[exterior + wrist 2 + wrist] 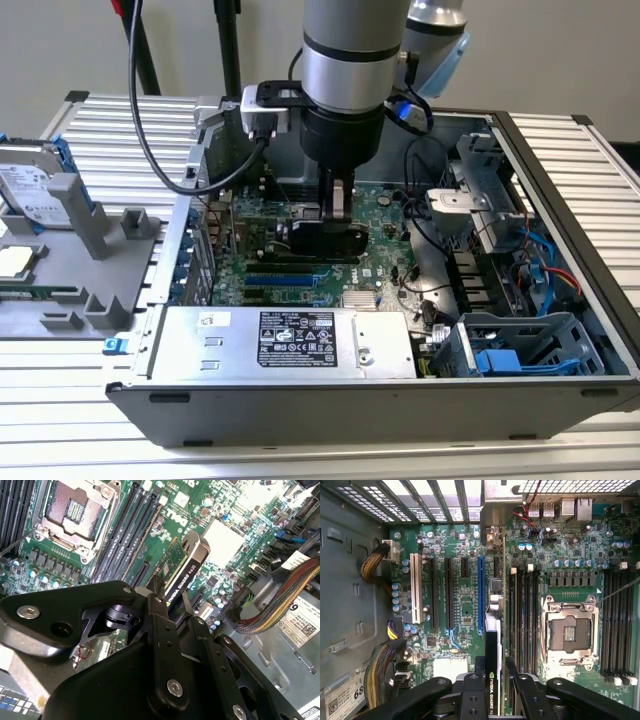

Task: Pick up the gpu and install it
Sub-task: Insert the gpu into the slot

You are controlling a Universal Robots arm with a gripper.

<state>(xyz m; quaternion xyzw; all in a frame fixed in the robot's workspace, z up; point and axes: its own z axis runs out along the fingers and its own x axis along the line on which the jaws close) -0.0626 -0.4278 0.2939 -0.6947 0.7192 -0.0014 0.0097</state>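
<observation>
My gripper (336,212) hangs inside the open computer case (560,180), shut on the gpu (318,241). In the second wrist view the gpu (186,572) stands on edge between the black fingers (159,611), with its green circuit board on one face and its black labelled cover on the other. In the first wrist view the gpu (492,645) is seen edge-on, held above the motherboard (465,605) just beside the blue expansion slot (481,592). I cannot tell whether its lower edge touches a slot. The gripper (494,676) clamps it from both faces.
A silver power supply (285,340) lies along the case's near wall, with a blue drive cage (520,345) at the exterior view's right. Braided cables (280,595) run beside the board. The CPU socket (570,635) and memory slots (522,615) lie close by. A hard drive (30,190) rests outside the case.
</observation>
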